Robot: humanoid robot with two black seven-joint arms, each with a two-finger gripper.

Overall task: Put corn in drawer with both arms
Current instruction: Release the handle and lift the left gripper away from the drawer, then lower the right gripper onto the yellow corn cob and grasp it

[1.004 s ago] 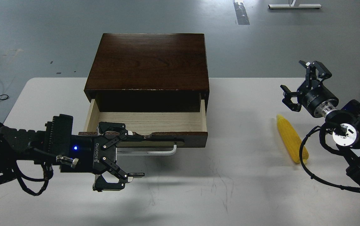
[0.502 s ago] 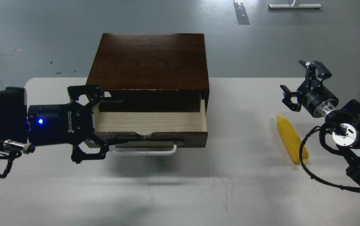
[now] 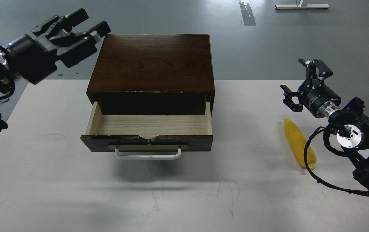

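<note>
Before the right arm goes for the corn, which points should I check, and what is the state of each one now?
1. Drawer pulled out: ok, its pale wood floor shows.
2. Drawer has room: ok, nothing lies inside.
3. Corn reachable: ok, it lies flat on the white table, to the right of the cabinet and apart from it.
4. Right pincer ready: ok, fingers spread, holding nothing, above and behind the corn.
5. Cable of the right arm: not ok, its loop crosses the corn's near end.
6. Left pincer out of the path: ok, raised at the cabinet's far left corner, open.
</note>
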